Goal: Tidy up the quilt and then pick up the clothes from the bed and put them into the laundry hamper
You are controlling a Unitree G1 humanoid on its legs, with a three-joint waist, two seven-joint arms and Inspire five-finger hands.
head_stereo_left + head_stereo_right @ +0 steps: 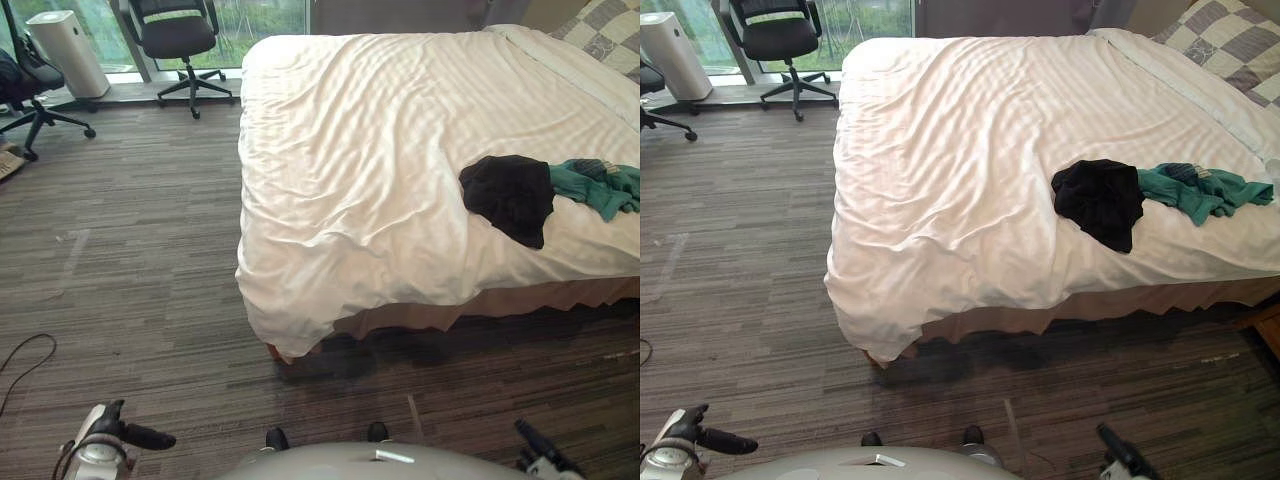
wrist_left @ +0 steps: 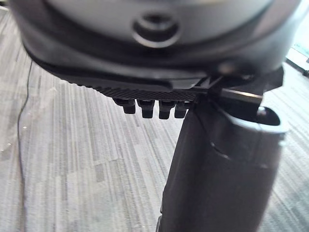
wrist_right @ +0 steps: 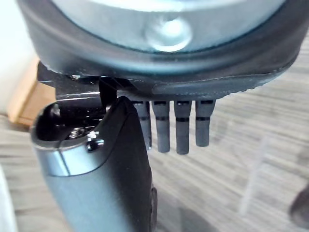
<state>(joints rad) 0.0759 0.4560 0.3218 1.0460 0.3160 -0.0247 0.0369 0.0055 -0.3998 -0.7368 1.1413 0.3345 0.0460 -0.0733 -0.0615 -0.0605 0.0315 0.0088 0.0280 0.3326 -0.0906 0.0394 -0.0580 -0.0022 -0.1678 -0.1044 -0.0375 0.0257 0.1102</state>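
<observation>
A soft, bulky white quilt, lightly rumpled, is spread over the bed across the upper right of the frame. It is judged best gripped at its hanging corner near the centre. A limp black garment and a green garment, touching, are laid on it at the right and could probably be pinched by a raised fold. The left hand and right hand are held low at the bottom corners, fingers straight, nothing grasped; the green garment is cut off at the right edge, so its piece count cannot be told.
</observation>
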